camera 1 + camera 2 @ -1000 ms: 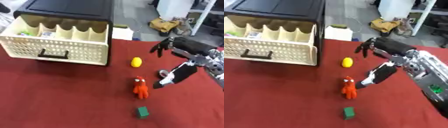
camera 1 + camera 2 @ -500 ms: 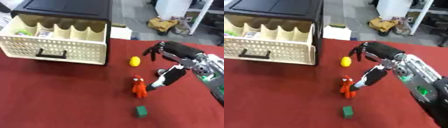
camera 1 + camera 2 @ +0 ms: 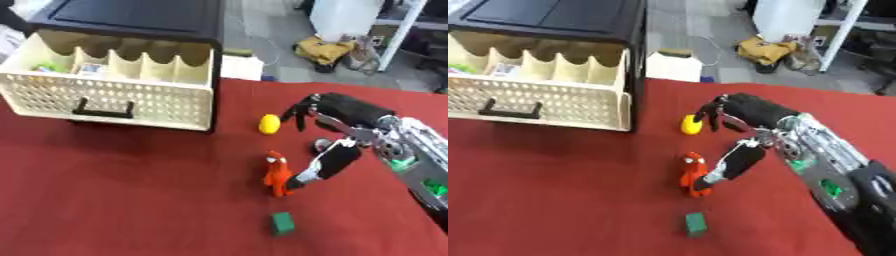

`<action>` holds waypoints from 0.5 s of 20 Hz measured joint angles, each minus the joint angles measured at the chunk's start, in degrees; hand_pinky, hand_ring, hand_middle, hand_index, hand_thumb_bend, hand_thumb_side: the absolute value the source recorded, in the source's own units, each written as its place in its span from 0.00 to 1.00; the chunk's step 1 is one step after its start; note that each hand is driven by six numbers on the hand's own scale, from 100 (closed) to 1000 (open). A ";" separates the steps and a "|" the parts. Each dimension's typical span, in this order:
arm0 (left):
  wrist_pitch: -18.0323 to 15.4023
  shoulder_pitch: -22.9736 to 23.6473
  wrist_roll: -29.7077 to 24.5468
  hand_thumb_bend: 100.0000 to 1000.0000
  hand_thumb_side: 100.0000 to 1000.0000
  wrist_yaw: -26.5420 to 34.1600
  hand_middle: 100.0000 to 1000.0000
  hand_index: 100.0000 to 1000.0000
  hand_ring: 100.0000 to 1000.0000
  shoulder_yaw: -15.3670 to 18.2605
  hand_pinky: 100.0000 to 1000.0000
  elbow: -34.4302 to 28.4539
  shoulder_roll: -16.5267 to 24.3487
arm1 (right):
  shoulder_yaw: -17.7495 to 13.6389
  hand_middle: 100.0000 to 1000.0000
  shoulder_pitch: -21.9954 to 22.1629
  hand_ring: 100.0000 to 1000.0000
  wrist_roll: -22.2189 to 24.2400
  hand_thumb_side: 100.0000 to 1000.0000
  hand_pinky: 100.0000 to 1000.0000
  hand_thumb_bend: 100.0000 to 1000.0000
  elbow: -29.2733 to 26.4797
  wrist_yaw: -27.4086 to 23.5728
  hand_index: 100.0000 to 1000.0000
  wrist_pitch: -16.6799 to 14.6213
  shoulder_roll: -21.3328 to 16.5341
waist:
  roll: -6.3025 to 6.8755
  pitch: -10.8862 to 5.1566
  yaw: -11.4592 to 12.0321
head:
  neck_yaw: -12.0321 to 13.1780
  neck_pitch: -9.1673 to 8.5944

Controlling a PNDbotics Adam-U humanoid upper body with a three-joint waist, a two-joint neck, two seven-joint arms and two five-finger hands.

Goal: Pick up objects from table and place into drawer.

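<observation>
Nearby, yellow egg (image 3: 269, 124), green block (image 3: 281, 223), drawer (image 3: 114, 97).

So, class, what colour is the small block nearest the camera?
Green block, clearest in the left eye view.

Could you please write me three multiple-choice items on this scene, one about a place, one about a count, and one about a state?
1. Where does the green block lie?
A. in the drawer
B. on the red cloth, nearer the camera than the orange figure
C. on top of the black cabinet

2. How many loose small objects lie on the red cloth?
A. four
B. one
C. five

3. What state is the cream drawer in?
A. shut
B. removed
C. pulled open

Key: 1 B, it sits below the figure. 2 A, yellow object, figure, block, roll of tape. 3 C, its dividers show.
</observation>
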 measured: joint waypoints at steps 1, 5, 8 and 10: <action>0.02 0.09 -0.01 0.01 1.00 -0.02 0.49 0.85 0.45 0.00 0.51 0.00 0.00 | 0.22 0.46 0.00 0.74 0.01 0.49 0.68 0.84 0.22 0.29 0.79 -0.20 0.21 | 0.00 0.00 -0.01 | 0.00 0.00; 0.11 0.14 -0.11 0.00 1.00 -0.05 0.49 0.84 0.45 0.03 0.52 0.00 0.00 | 0.61 0.45 0.07 0.73 -0.08 0.49 0.67 0.83 1.00 1.00 0.78 -0.67 0.62 | 0.00 0.00 0.00 | 0.00 0.00; 0.17 0.24 -0.26 0.00 1.00 -0.07 0.49 0.84 0.45 0.03 0.51 0.00 -0.04 | 0.71 0.45 0.09 0.73 -0.52 0.51 0.66 0.81 2.08 1.89 0.79 -0.69 0.90 | 0.00 0.00 0.12 | -0.09 -0.02; 0.23 0.24 -0.40 0.00 1.00 -0.07 0.49 0.83 0.45 0.03 0.51 0.00 -0.10 | 0.99 0.45 0.08 0.73 -1.04 0.50 0.66 0.80 3.12 2.74 0.79 -0.65 1.31 | 0.00 0.00 0.21 | -0.34 -0.02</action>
